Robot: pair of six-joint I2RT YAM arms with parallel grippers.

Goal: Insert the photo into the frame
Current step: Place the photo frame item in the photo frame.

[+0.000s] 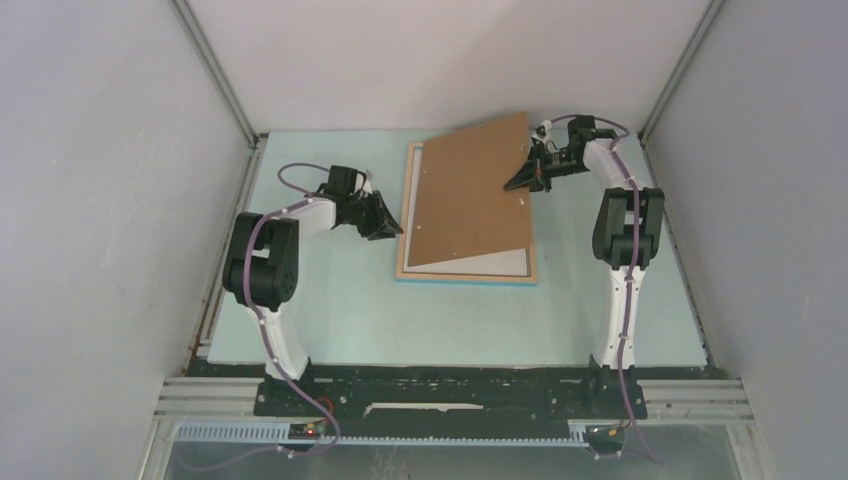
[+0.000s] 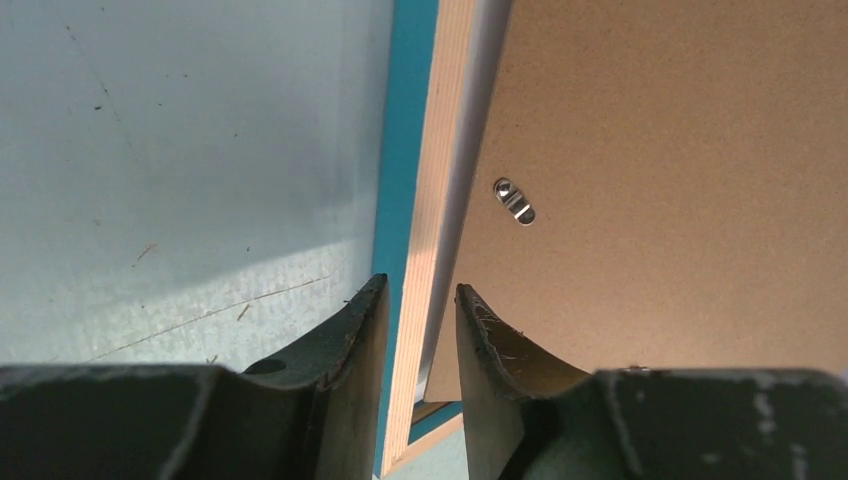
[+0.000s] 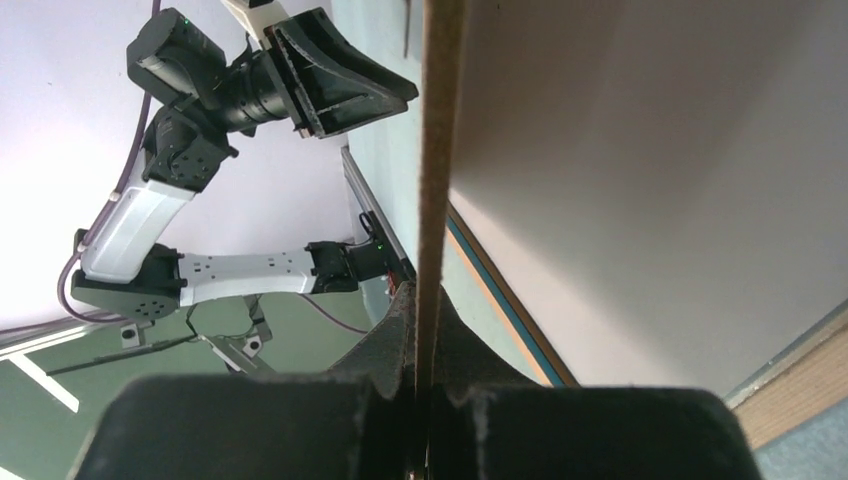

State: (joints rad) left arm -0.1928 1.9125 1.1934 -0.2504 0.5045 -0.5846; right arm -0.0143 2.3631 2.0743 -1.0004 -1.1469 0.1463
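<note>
- Top external view, near end: the frame (image 1: 465,273) lies flat on the table (image 1: 330,310), wooden back up and turquoise face down. Its long axis runs near-to-far, away from the arm bases.
- White sheet (image 1: 500,262) in the recess: probably the photo lying face down and squared with the frame, though most of it is covered.
- Left gripper (image 1: 392,220): fingers parted astride the frame's left rail, closed on nothing.
- Backing board (image 1: 470,190): slants over the recess with its right edge raised, not yet seated.
- Far right: right gripper (image 1: 522,178) is pinched tight on the board's edge.
- Judged stage: photo placed; board still to be laid flat.
</note>
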